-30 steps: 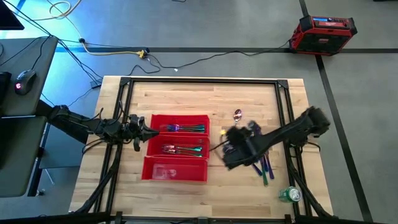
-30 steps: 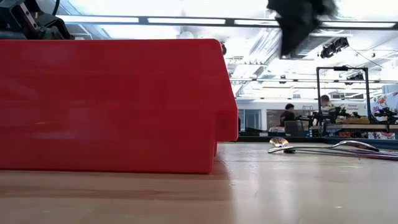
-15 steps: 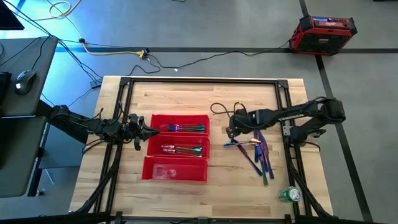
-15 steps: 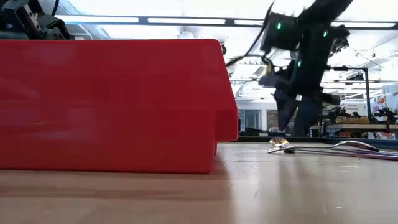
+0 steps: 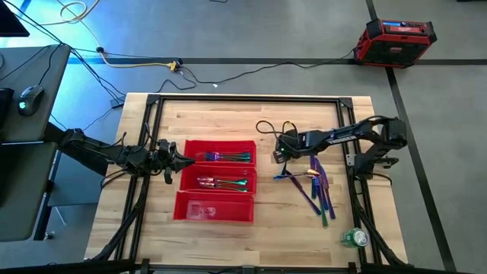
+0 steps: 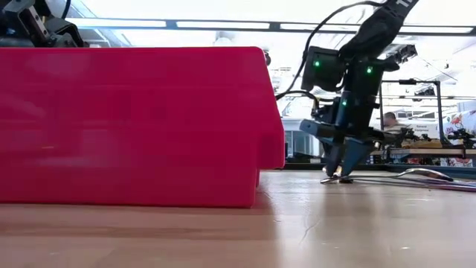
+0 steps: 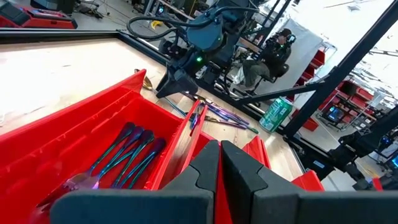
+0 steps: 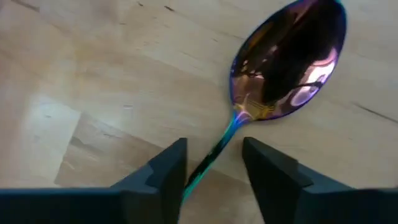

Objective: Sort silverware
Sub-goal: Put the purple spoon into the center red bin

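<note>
The red tray (image 5: 216, 181) lies left of the table's centre. Iridescent silverware lies in its far compartment (image 5: 228, 157) and middle compartment (image 5: 224, 183). A loose pile of silverware (image 5: 315, 183) lies flat on the wood to the right. One purple-gold spoon (image 8: 287, 59) lies apart, toward the far side of the pile. My right gripper (image 8: 214, 165) stands over it, pointing down and open, with one finger on either side of the spoon's handle (image 8: 217, 149); its tips are low at the table (image 6: 341, 170). My left gripper (image 7: 221, 168) waits shut at the tray's left end (image 5: 176, 158).
A green can (image 5: 354, 238) stands near the table's near right corner. Black frame rails (image 5: 351, 144) run along the table's sides. A cable loop (image 5: 266, 128) hangs off the right arm. People sit in the room behind the table (image 6: 387, 123). Bare wood lies between the tray and the pile.
My right gripper has swung from high above the table near the pile toward the far edge and come down over the lone spoon, ending with its tips close to the wood. The left arm and the silverware have kept still.
</note>
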Robot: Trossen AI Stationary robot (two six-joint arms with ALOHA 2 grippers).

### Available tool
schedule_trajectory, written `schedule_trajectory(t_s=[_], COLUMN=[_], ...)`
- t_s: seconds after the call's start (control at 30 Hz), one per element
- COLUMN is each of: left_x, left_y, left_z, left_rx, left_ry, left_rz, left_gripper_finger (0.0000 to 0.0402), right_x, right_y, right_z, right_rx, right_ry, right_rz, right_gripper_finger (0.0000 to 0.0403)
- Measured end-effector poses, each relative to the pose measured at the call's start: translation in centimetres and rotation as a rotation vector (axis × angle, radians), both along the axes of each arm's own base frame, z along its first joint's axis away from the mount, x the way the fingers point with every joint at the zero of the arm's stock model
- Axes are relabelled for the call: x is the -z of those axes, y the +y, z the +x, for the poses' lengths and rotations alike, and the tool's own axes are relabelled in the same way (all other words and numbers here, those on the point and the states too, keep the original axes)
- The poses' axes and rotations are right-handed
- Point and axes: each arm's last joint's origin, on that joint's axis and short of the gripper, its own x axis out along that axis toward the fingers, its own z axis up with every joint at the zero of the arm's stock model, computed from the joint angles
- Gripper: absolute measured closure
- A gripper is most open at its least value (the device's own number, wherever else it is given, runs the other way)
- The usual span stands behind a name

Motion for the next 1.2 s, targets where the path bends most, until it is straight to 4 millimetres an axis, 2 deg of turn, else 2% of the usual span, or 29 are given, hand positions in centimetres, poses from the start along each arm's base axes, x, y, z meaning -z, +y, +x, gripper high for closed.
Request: schedule_trajectory(t_s=[0.17,0.33,0.53,0.7,0.83,0.9,0.97,1.2], left_x=[0.0,0.0,0.0,0.0,0.0,0.0,0.0,0.1], left_y=[0.0,0.0,0.0,0.0,0.0,0.0,0.0,0.0], left_z=[0.0,0.0,0.0,0.0,0.0,0.0,0.0,0.0], left_rx=[0.0,0.0,-0.011,-0.011,-0.011,-0.011,-0.011,-0.011], left_ry=[0.0,0.001,0.001,0.0,0.002,0.002,0.002,0.005], left_rz=[0.0,0.0,0.001,-0.004,-0.003,-0.003,-0.003,-0.003], left_gripper_finger=[0.0401,0.0401,0.0401,0.0401,0.0401,0.0401,0.0401,0.0401], right_x=[-0.3,-2.1,-8.6,-15.2,-18.2,-18.6,-18.1,-13.7], right_y=[0.3,1.9,4.7,8.1,10.4,11.2,11.9,11.8], right_z=[-0.5,-0.6,3.2,6.7,8.9,10.2,11.6,17.9], right_rx=[-0.048,-0.126,-0.286,-0.482,-0.649,-0.72,-0.796,-1.033], right_ry=[0.048,0.018,-0.132,-0.383,-0.558,-0.601,-0.591,-0.515], right_rz=[-0.006,0.021,-0.158,-0.318,-0.394,-0.418,-0.425,-0.356], right_gripper_finger=[0.0386,0.0399,0.0401,0.0402,0.0402,0.0402,0.0403,0.0403])
